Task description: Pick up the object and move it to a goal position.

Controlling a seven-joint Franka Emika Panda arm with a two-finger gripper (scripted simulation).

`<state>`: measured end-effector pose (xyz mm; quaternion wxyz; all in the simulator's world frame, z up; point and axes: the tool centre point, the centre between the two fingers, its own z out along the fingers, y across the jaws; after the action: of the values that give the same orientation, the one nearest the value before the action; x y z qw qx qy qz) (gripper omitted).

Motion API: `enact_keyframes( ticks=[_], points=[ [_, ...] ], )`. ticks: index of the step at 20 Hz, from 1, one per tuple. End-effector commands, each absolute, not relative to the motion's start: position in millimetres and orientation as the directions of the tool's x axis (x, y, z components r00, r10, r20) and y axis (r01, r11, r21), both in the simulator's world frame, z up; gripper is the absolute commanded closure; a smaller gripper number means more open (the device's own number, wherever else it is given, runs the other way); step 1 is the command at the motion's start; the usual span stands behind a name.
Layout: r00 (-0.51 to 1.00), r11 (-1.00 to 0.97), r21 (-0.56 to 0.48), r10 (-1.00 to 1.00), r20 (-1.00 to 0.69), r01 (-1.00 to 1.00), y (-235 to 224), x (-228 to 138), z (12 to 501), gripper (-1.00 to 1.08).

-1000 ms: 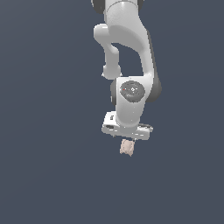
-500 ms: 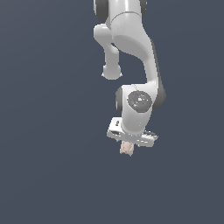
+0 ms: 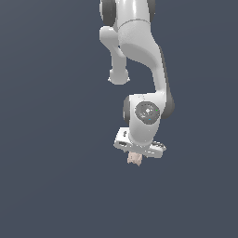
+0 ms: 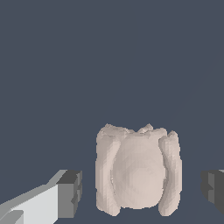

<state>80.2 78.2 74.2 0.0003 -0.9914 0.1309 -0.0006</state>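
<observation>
The object is a small pale pinkish-beige lumpy block lying on the dark grey ground, half hidden under the white hand in the exterior view. In the wrist view the object sits between the two dark fingertips, with a visible gap on each side. My gripper is low over it, straddling it and open, its pads not touching the block.
The white arm reaches down from the top of the exterior view. Around the block there is only flat dark grey ground.
The hand has come down over the block, which has stayed in place. More of the block is now hidden under the hand.
</observation>
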Motion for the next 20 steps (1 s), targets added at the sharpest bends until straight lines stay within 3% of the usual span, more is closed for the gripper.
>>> enact_keyframes(
  ticks=[1, 10, 11, 20],
  points=[
    [0.965, -0.965, 0.0, -0.261, 0.0, -0.261, 78.1, 79.4, 59.4, -0.92],
    [0.965, -0.965, 0.0, -0.262, 0.0, -0.262, 78.4, 80.7, 41.2, -0.92],
    [0.965, -0.965, 0.0, -0.262, 0.0, -0.262, 78.4, 80.7, 41.2, 1.08],
    [0.965, -0.965, 0.0, -0.262, 0.0, -0.262, 78.4, 80.7, 41.2, 1.08]
  ],
)
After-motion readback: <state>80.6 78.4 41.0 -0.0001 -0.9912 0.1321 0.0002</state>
